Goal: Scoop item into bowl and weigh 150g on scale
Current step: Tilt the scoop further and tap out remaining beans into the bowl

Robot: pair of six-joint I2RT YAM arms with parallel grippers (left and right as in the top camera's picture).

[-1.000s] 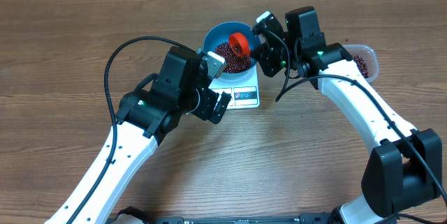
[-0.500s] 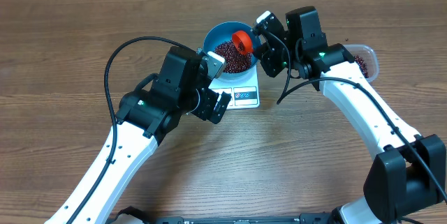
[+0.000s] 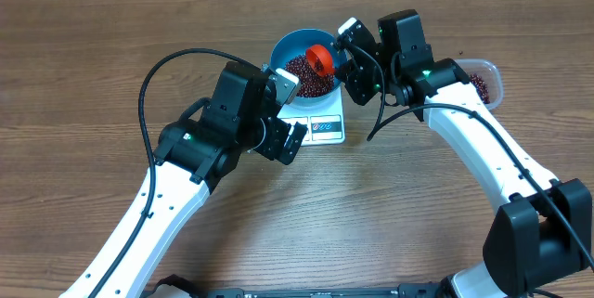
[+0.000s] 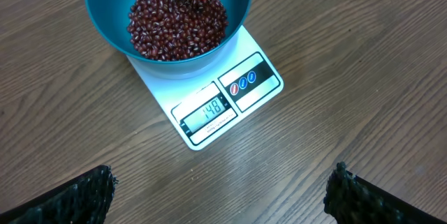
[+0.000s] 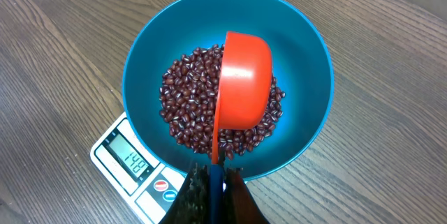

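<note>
Presently the right gripper [image 5: 215, 178] is clenched on the handle of the orange-red plastic scoop [image 5: 243, 88], whose long axis runs from the jaws out over the round teal-blue bowl [image 5: 136, 105]. Small dark red-brown beans [image 5: 183, 109] lie directly beneath it, well inside the rim. The bowl sits on the flat white scale [image 4: 260, 84], reading 148. The left gripper [image 4: 220, 199] hangs spread and empty near the display edge, clear of both.

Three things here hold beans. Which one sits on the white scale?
The round teal bowl; the clear tub stands on the table, and the orange scoop hangs tipped above the bowl.
</note>
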